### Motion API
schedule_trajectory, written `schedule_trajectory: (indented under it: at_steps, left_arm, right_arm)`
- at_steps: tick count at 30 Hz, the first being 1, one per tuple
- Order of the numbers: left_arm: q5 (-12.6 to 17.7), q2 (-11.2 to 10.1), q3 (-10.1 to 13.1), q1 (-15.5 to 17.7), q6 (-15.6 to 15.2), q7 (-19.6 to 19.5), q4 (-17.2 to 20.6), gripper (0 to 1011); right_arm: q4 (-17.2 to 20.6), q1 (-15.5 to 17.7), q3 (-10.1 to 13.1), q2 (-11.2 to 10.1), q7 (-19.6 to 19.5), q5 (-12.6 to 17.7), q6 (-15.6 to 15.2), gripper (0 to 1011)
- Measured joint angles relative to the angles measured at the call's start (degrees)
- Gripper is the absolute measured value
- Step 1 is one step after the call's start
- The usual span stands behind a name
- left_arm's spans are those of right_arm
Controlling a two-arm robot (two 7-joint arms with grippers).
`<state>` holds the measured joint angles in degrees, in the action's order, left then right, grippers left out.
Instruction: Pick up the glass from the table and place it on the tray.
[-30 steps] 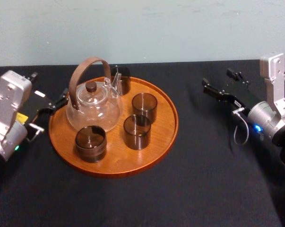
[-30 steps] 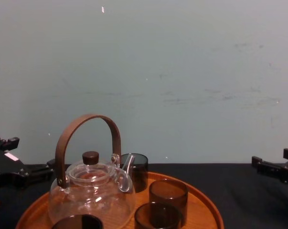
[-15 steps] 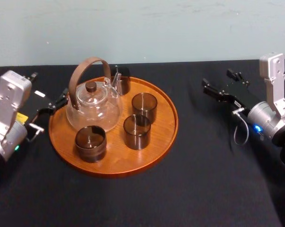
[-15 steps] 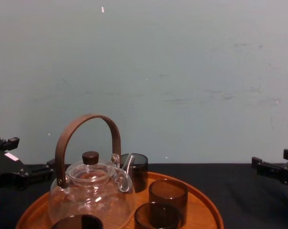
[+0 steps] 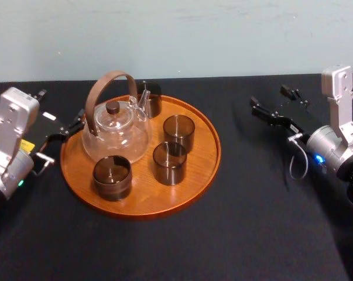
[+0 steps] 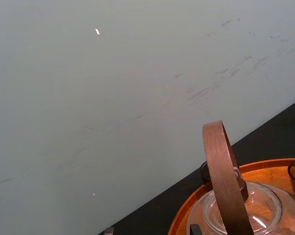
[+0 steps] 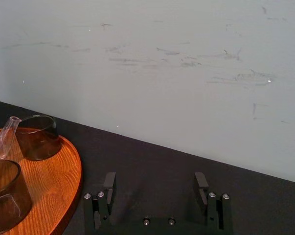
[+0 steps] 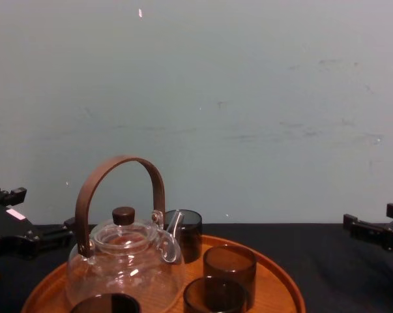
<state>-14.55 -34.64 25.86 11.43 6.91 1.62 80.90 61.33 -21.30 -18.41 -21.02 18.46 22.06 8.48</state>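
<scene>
All four smoky glasses (image 5: 179,132) already crowd the wooden tray (image 5: 206,170) at centre left, none on the table (image 5: 264,225), so a reach by the wide-open left gripper (image 5: 62,105) at its rim or the wide-open right gripper (image 5: 270,98) at far right risks toppling one.

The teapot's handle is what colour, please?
The handle is brown, clearest in the chest view.

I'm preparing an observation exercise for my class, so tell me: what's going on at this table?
Nothing is being held. Four dark glasses and a glass teapot stand on the round wooden tray on the black table. The left end effector is at the tray's left edge. The right end effector, open, is well off to the tray's right.
</scene>
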Motion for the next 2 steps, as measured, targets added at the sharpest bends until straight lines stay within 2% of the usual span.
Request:
schedule_trajectory:
  at_steps: [2]
  left_arm:
    - [0.0,0.0,0.0,0.0,0.0,0.0,0.0,1001]
  right_arm:
    - [0.0,0.0,0.0,0.0,0.0,0.0,0.0,1002]
